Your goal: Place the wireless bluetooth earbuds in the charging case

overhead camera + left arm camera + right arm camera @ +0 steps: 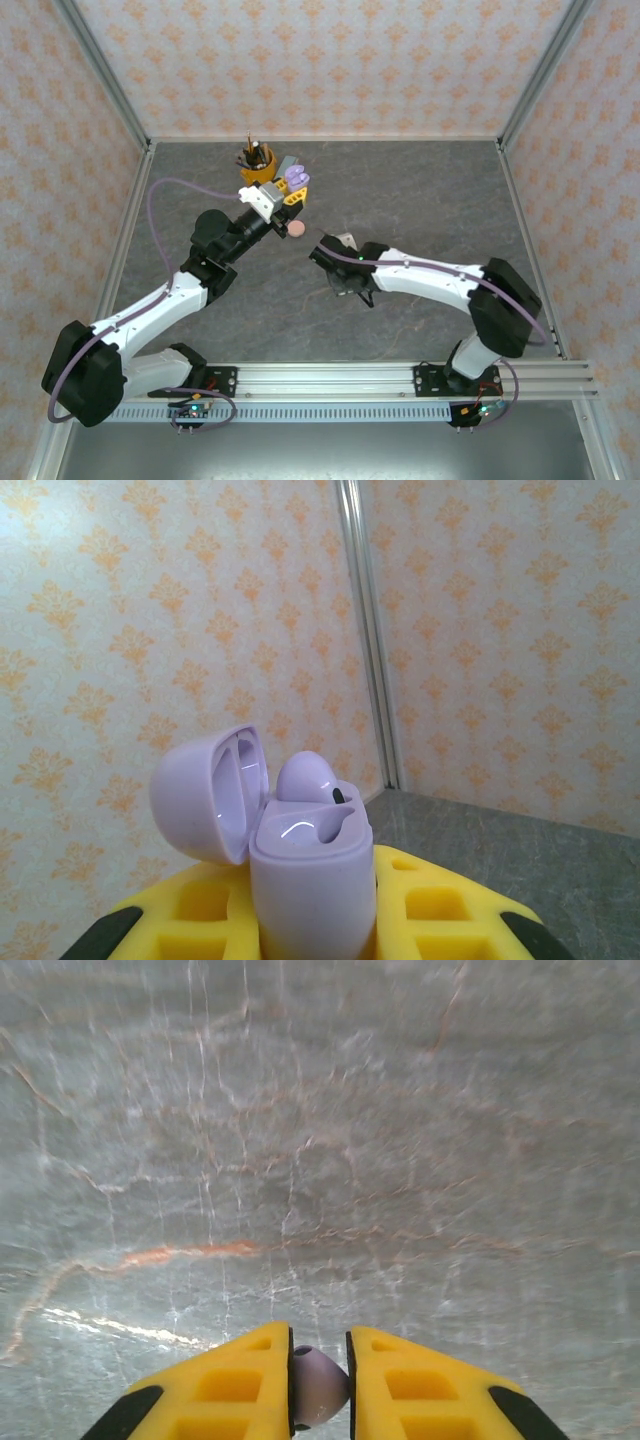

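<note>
My left gripper (288, 192) is raised at the back of the table, shut on the lilac charging case (312, 880). The case stands upright between the yellow fingers (440, 905) with its lid (205, 795) swung open to the left. One lilac earbud (305, 777) sits in the far slot; the near slot (335, 828) is empty. My right gripper (319, 1345) points down at the grey table, shut on a second lilac earbud (320, 1390) pinched between its yellow pads. Both lilac earbuds are in view.
A yellow cup with pens (257, 160) stands at the back, just behind the left gripper. A small pink round thing (297, 229) lies between the two grippers. The grey stone-patterned table (420, 200) is walled on three sides.
</note>
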